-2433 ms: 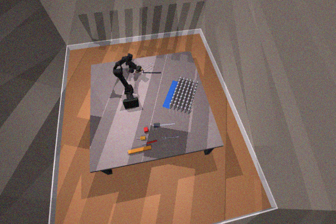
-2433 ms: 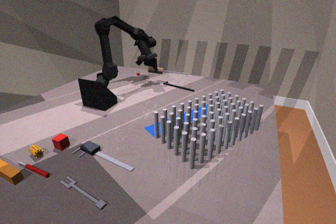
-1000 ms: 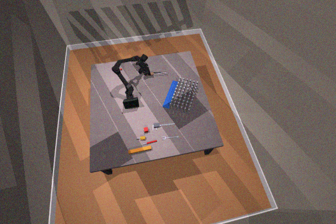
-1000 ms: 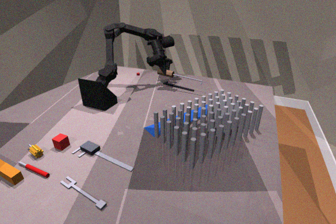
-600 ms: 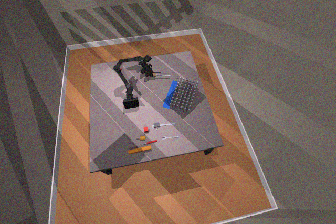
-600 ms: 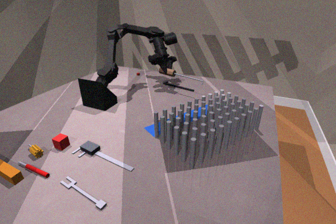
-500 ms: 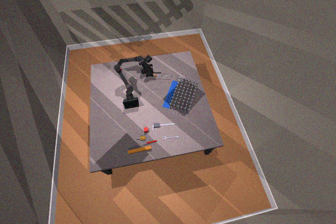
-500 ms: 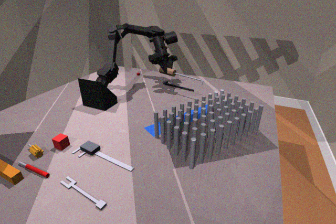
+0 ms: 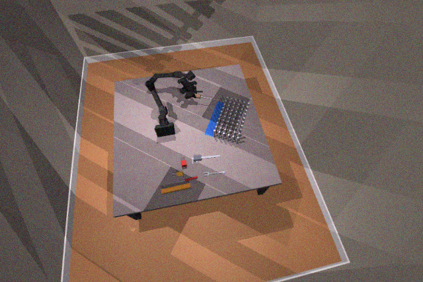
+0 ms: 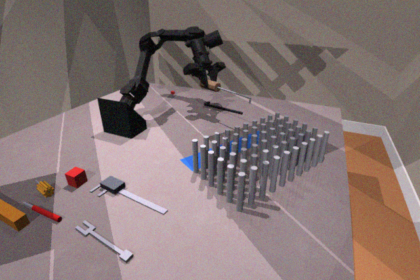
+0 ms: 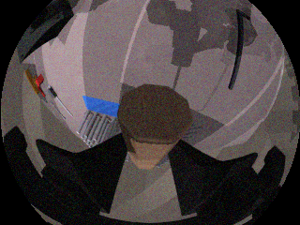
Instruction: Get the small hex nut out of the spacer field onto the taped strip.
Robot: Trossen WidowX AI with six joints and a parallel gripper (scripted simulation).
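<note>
The spacer field [image 9: 230, 120] [image 10: 261, 155] [image 11: 97, 127] is the landmark. Only the exterior view shows the bent tip of the hook tool [image 10: 233, 92], held above the table beyond the field; the wrist view shows its wooden handle [image 9: 197, 96] [image 10: 213, 85] [image 11: 155, 114] pinched between the jaws of the gripper [image 9: 193, 94] [image 10: 210, 82] [image 11: 149, 137]. A small red object [image 10: 172, 92], well apart from the field, also shows clearly only in the exterior view. The blue taped strip [image 9: 214, 119] [image 10: 189, 161] [image 11: 100, 106] runs along the side of the field facing the robot's base. The caliper [image 9: 208, 156] [image 10: 142, 200] lies near the field, jaws away from it. The hex nut cannot be made out in any view. No brand, label or writing is readable.
</note>
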